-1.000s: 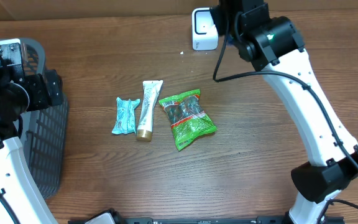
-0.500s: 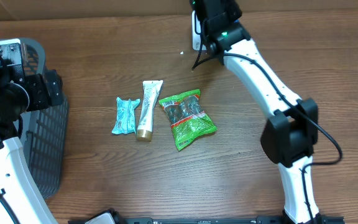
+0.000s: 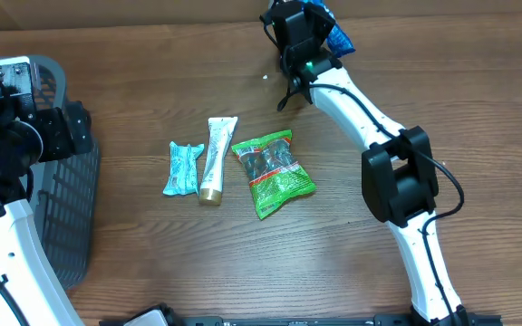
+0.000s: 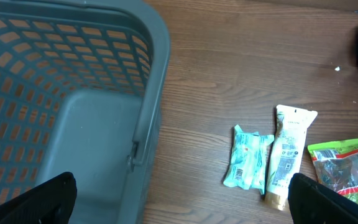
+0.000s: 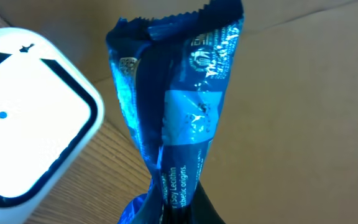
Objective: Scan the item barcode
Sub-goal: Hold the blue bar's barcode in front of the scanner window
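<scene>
**A:** Right wrist view first. What has that arm got?

**B:** The right gripper (image 3: 308, 22) is clamped tight on the lower end of a glossy blue foil packet (image 5: 185, 106). The packet rises upright from the pinch. It is twisted narrow at the bottom, crinkled along its length, and flares to a serrated top edge. White print runs across the foil.

**A:** Where is it relative to the reader?

**B:** It is just beside the white rounded-square plastic scanner (image 5: 23, 112), which has a smooth face, a dark-rimmed window and a small blue dot. I cannot tell whether they touch. From overhead, the packet is at the far edge of the brown wood-grain table (image 3: 152, 72).

**A:** And the other arm?

**B:** The left gripper (image 4: 186, 208) has its fingers spread as wide as they go, with nothing between them. It hangs above the grey plastic lattice basket (image 4: 149, 93).

**A:** What else is there?

**B:** Three things lie flat in a row mid-table:
- a crumpled teal wrapper (image 3: 182, 168)
- a cream tube with a gold cap (image 3: 216, 159), just beside the wrapper
- a shiny green bag with dark contents (image 3: 273, 172)
</scene>
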Robot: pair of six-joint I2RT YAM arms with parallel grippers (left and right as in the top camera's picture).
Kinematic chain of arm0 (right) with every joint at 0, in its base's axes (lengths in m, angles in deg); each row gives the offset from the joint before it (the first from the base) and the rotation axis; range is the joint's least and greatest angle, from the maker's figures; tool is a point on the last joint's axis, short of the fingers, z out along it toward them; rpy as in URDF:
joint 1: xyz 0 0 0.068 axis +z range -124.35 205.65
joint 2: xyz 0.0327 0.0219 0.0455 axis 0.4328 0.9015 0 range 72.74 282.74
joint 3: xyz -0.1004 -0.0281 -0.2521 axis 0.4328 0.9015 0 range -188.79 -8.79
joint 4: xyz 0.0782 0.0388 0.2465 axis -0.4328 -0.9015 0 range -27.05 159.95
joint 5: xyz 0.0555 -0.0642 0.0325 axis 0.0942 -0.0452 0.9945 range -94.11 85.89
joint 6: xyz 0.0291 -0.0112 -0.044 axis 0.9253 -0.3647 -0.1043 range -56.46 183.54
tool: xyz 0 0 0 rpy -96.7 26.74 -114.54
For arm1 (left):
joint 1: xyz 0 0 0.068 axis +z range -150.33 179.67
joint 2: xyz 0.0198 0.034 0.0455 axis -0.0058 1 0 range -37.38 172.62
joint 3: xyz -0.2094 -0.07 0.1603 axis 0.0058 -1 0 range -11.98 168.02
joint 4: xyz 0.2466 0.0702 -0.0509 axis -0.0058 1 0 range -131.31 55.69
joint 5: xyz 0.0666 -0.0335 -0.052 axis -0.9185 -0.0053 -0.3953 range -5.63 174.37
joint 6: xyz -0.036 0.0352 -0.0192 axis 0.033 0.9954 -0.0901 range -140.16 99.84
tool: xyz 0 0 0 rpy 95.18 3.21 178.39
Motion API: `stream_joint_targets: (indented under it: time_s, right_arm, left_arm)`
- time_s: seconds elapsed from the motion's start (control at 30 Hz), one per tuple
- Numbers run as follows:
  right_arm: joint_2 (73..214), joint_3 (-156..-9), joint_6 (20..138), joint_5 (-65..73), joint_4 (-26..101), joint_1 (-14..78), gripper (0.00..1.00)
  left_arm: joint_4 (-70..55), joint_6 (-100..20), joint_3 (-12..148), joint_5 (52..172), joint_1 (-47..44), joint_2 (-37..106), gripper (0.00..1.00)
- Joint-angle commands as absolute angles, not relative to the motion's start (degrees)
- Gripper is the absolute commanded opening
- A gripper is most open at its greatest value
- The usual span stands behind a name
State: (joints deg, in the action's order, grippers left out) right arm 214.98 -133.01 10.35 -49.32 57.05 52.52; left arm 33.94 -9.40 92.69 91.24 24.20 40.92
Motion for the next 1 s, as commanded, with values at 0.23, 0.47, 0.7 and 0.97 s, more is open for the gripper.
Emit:
stream_joint_targets:
  time_s: [0.23,0.47,0.7,0.97]
  right_arm:
    - [218.8,-133.0,9.1,-55.6,66.1,52.1,0.04]
    - [218.8,-132.9,9.5,-55.7,66.6,52.1,0.04]
    - [218.8,-132.9,9.5,-56.2,66.2,52.2,0.04]
    - [218.8,-132.9,9.5,-56.1,64.5,52.3,0.04]
  left_arm:
    - [33.9,-8.3,93.5,91.7,24.4,41.3,1.0]
    - [33.9,-8.3,93.5,91.7,24.4,41.3,1.0]
    - [33.9,-8.3,93.5,91.7,24.4,41.3,1.0]
    - [33.9,-8.3,93.5,91.7,24.4,41.3,1.0]
